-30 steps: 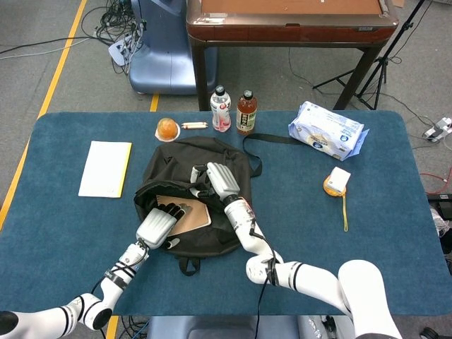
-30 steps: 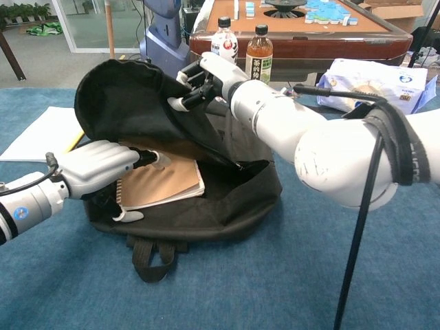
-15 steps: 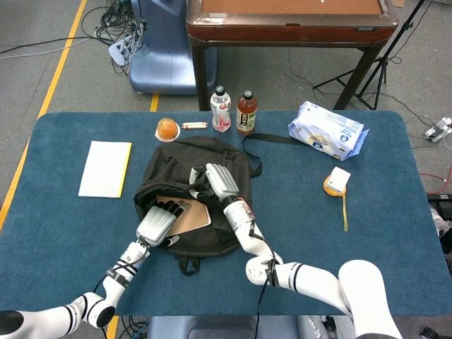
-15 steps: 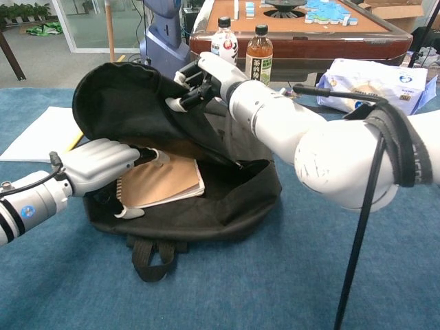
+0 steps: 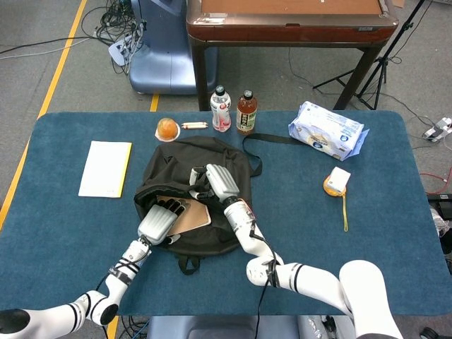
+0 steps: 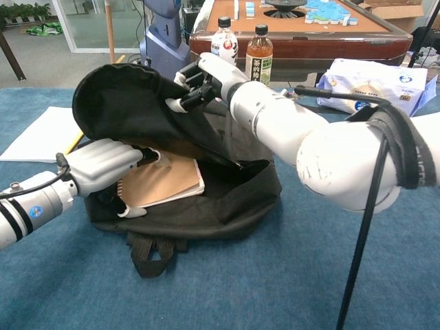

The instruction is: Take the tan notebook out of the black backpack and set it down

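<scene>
The black backpack (image 5: 212, 236) (image 6: 227, 206) lies in the middle of the blue table, its mouth held wide. My right hand (image 5: 215, 181) (image 6: 199, 79) grips the upper flap and lifts it up. Inside lies the tan notebook (image 5: 194, 216) (image 6: 168, 180), spiral-bound and partly showing. My left hand (image 5: 160, 219) (image 6: 103, 165) reaches into the opening; its fingers lie over the notebook's left edge, the thumb below it. The chest view shows the fingers touching the cover, but not whether they grip it.
A white pad with a yellow edge (image 5: 105, 168) lies left of the bag. Two bottles (image 5: 221, 109) (image 5: 246, 111), an orange (image 5: 167, 128), a tissue pack (image 5: 328, 130) and a tape measure (image 5: 337, 181) stand behind and to the right. A black cable on my right arm crosses the chest view.
My left hand has pushed a little further into the bag, over the notebook's edge. The right hand keeps the flap raised and has hardly moved.
</scene>
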`<act>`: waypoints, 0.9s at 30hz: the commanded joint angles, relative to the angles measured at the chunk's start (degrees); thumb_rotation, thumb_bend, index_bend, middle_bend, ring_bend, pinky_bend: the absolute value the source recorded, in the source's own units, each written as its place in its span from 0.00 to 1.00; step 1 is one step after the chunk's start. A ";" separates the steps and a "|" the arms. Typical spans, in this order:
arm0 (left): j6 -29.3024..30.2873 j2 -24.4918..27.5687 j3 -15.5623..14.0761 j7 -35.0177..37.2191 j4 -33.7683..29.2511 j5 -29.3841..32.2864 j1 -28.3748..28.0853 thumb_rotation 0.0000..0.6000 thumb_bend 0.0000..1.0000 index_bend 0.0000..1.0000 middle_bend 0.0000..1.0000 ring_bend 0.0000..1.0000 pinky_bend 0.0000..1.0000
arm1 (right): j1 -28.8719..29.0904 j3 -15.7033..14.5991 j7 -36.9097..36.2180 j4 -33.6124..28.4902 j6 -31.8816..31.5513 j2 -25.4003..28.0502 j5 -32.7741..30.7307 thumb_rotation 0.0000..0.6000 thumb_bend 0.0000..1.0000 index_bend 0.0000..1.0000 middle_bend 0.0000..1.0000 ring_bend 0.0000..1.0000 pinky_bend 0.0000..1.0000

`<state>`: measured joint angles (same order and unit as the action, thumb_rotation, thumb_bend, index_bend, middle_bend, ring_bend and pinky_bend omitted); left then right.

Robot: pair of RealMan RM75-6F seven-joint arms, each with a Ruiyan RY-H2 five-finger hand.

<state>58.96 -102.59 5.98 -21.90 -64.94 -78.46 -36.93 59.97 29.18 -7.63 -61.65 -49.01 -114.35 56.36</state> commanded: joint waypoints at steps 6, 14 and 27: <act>0.80 -0.22 0.05 0.83 0.95 -0.11 0.12 1.00 0.23 0.23 0.19 0.21 0.31 | -0.06 -0.14 -0.05 -0.02 0.02 -0.02 0.14 1.00 0.50 0.86 0.54 0.42 0.52; 2.46 -1.05 0.50 1.47 2.68 -0.22 0.39 1.00 0.28 0.27 0.23 0.24 0.34 | 0.09 0.03 0.06 -0.02 0.10 -0.04 0.02 1.00 0.50 0.86 0.54 0.43 0.52; 8.40 -2.88 1.74 2.33 8.65 -2.55 0.47 1.00 0.38 0.34 0.30 0.34 0.44 | 0.15 0.39 -0.42 0.12 0.27 0.21 -0.09 1.00 0.49 0.86 0.54 0.43 0.52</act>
<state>66.47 -105.14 7.48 -20.24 -57.19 -80.41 -36.39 60.11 29.56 -8.04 -61.54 -48.75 -114.15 56.27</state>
